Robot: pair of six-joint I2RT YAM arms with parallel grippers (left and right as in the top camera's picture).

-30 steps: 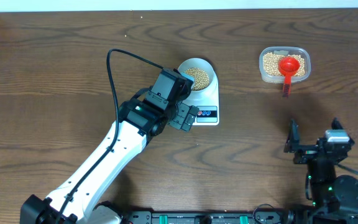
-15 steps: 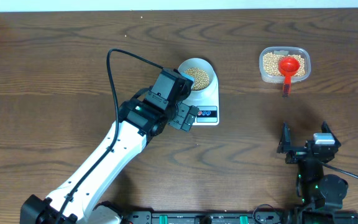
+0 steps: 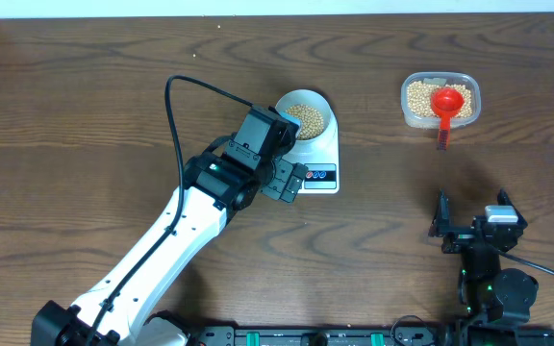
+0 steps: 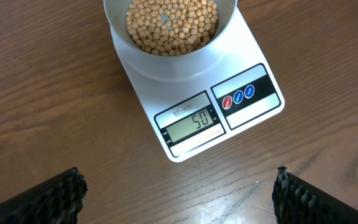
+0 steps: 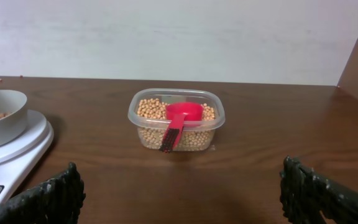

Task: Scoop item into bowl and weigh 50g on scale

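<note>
- The scale (image 4: 166, 94) sat on the table (image 3: 85, 96), slightly right of centre in the overhead view.
- The bowl (image 4: 174, 67) stood on the far part of the scale's platform, upright, leaving the front panel uncovered.
- Beans (image 4: 171, 25) filled the bottom of the bowl in a loose heap, below the rim.
- The display (image 4: 191, 122) read 50, and beside it sat three small round buttons (image 4: 238, 96) on a dark strip, one red and two blue.
- The left gripper (image 4: 179, 200) hung well above the table by the near end of the scale, its wrist camera looking down on the panel. Its jaws were spread wide, one fingertip at each lower corner of the wrist view, with nothing between them and touching nothing.
- The right gripper (image 5: 185, 198) was raised near the table's front edge on the right, well apart from the scale. Its jaws were also spread wide and empty.
- A clear tub (image 5: 176, 127) stood at the far right of the table, ahead of the right gripper, holding more beans.
- A red scoop (image 5: 182, 116) lay in the tub, its cup on the beans and its handle sticking out over the near rim, pointing toward the right gripper.
- From the right wrist view, the bowl and scale showed at the left edge, well apart from the tub.
</note>
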